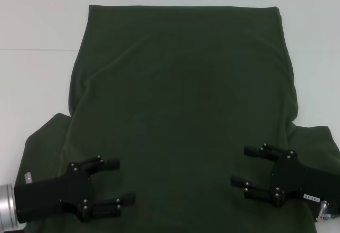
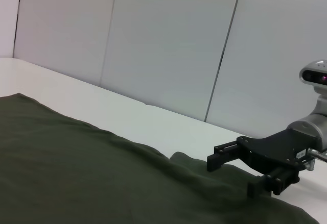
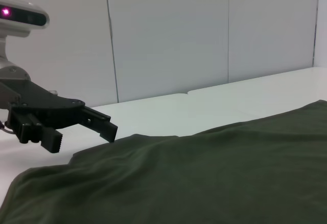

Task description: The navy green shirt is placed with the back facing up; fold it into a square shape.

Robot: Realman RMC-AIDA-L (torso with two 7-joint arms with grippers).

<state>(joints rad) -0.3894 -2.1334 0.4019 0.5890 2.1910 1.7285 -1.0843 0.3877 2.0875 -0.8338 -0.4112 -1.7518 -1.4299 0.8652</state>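
1. The left gripper [image 1: 114,184] reaches in low from the robot's left, its black fingers spread apart and pointing inward across the cloth, with nothing between them.
2. The right gripper [image 1: 251,169] mirrors it from the robot's right, fingers likewise parted and aimed inward, holding nothing.
3. In the left wrist view the right gripper [image 2: 236,169] hangs just above the cloth's near edge, jaws apart; whether a fingertip touches the fabric cannot be told.
4. In the right wrist view the left gripper [image 3: 84,130] hovers over the sleeve end, its fingers clearly off the cloth.
5. The navy green shirt [image 1: 180,100] lies spread on the white table [image 1: 37,26], beneath and between both grippers and stretching away ahead of them.
6. Its upper face is plain dark olive, matte, with soft shallow wrinkles.
7. A sleeve spreads outward beside each gripper, and the straight far edge lies well beyond the fingertips.
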